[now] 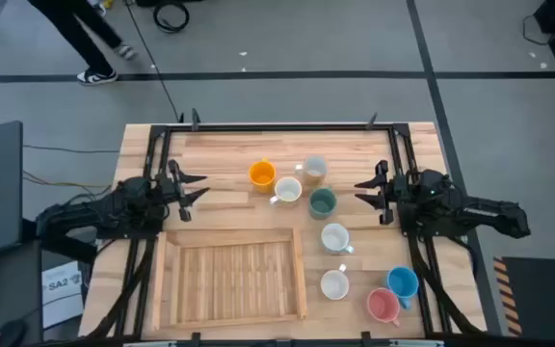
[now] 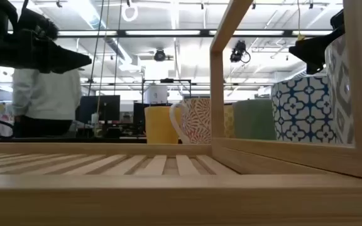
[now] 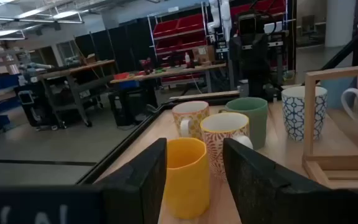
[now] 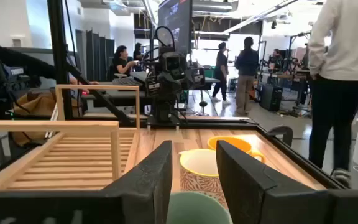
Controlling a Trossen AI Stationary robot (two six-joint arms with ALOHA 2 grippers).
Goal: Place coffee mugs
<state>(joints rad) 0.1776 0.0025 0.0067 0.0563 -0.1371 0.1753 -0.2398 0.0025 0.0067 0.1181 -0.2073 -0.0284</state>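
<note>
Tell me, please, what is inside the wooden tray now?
Nothing can be seen inside the tray: the high view shows only its bare slats. All the mugs stand on the table outside it, such as the orange mug. Nothing covers the tray.

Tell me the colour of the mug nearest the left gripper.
Orange-yellow, plain with no pattern: the orange mug shows best in the left wrist view, just ahead of the open left gripper.

Eight mugs on desk, right of slatted tray; left pincer and right pincer flank them.
</note>
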